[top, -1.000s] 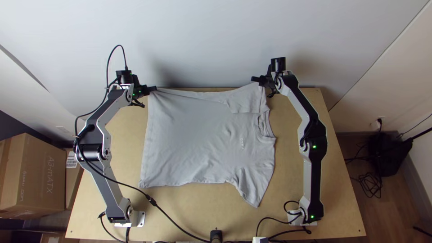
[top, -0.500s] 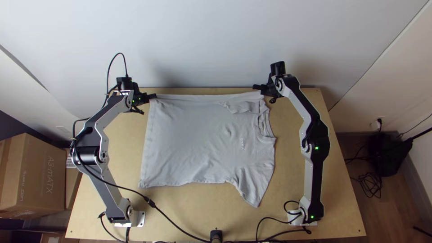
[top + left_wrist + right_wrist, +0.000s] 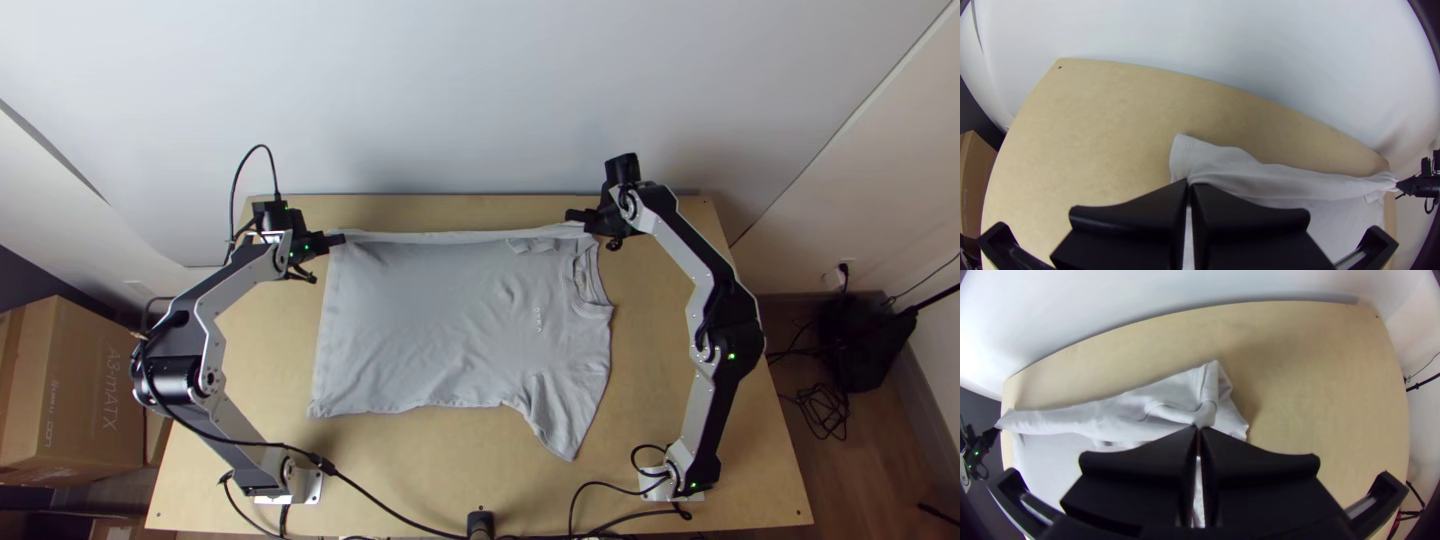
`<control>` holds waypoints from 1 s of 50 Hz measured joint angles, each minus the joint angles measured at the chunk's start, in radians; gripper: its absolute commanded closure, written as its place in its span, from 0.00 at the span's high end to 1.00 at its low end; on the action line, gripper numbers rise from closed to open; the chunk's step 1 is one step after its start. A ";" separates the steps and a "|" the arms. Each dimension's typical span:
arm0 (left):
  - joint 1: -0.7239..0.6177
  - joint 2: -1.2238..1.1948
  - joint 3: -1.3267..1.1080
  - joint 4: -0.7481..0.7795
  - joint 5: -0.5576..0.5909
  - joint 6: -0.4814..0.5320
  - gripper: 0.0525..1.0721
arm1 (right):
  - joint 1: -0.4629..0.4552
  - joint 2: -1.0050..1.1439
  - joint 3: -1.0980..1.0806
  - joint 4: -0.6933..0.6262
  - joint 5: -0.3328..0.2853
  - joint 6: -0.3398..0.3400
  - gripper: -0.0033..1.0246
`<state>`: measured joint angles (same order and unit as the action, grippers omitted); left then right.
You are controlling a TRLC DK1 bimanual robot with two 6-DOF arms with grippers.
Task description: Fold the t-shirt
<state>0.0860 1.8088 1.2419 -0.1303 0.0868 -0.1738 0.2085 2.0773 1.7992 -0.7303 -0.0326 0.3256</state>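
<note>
Two grippers, left one [image 3: 341, 239] and right one [image 3: 571, 215], pinched the t-shirt [image 3: 430, 320] near the table's [image 3: 440, 210] far edge; you needed to draw both nearer evenly, keeping cloth taut.

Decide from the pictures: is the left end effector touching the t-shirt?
Touching. The left wrist view shows it: the left end effector has its two fingertips closed together on the t-shirt, pinching the cloth near its stitched hem.
</note>
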 measured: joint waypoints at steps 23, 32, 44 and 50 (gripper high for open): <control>0.011 -0.098 -0.221 0.118 0.007 0.017 0.02 | 0.027 -0.199 -0.364 0.126 -0.002 0.000 0.03; 0.012 -0.099 -0.270 0.145 0.003 0.017 0.26 | 0.031 -0.206 -0.431 0.132 -0.002 0.000 0.13; 0.022 -0.186 -0.309 0.079 0.000 0.016 0.89 | 0.010 -0.316 -0.517 0.131 -0.002 0.035 0.67; 0.039 -0.255 -0.317 0.041 0.007 0.016 0.91 | -0.007 -0.409 -0.526 0.103 -0.009 0.041 0.71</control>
<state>0.1246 1.5536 0.9253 -0.0891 0.0940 -0.1574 0.2012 1.6688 1.2728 -0.6270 -0.0418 0.3668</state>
